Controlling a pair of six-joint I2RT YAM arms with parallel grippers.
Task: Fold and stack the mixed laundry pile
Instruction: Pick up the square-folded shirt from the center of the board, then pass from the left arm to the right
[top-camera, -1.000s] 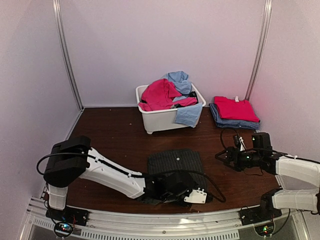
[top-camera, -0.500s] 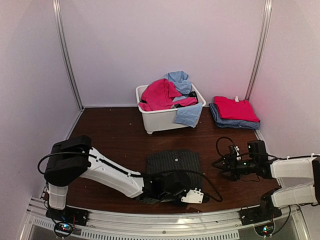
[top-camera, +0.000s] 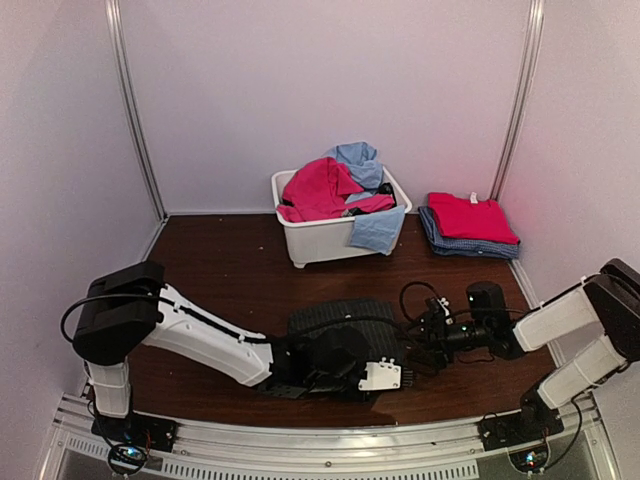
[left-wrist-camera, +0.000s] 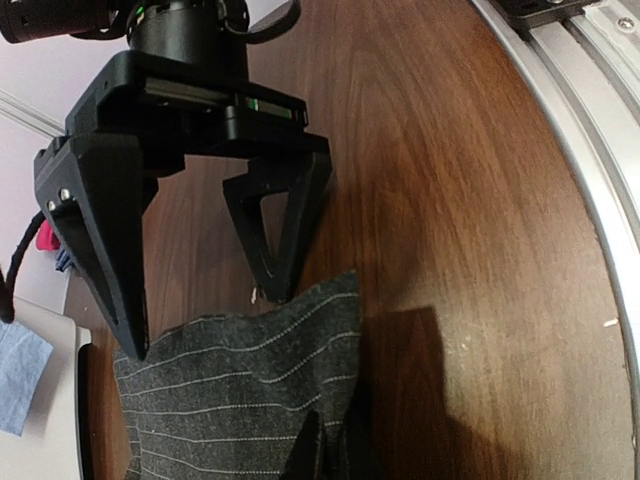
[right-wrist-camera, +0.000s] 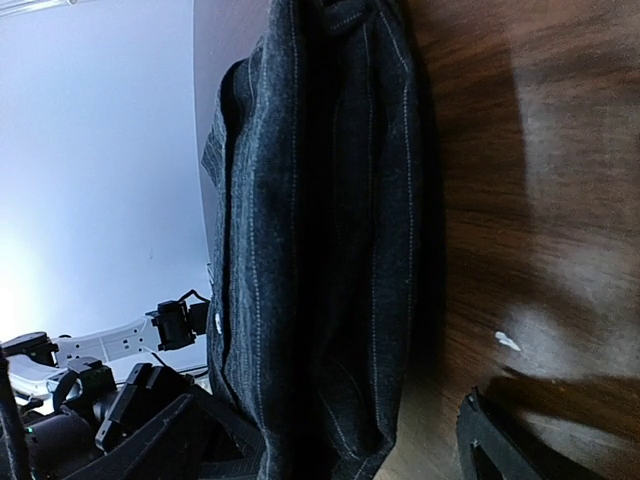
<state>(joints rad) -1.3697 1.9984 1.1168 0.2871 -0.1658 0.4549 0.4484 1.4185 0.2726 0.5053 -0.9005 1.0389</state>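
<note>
Two grippers low over the dark wooden table (top-camera: 220, 270), both at the black pinstriped cloth garment (top-camera: 340, 322) spread near the front edge. Pinching shut with the left gripper (top-camera: 400, 376) on the garment's right-hand edge; right gripper (top-camera: 418, 338) spread wide just beside it, tips at the cloth's border, clamping nothing. Further back, pink-red and light blue garments (top-camera: 320, 190) heaped in the white rectangular plastic tub (top-camera: 320, 243); to its right, folded pink-red top (top-camera: 472, 215) stacked on blue checked shirt (top-camera: 448, 243)

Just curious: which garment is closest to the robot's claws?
The black pinstriped garment, with the left gripper and the right gripper at its edge. Pink and blue ones lie farther back, in the tub and the folded stack.
</note>
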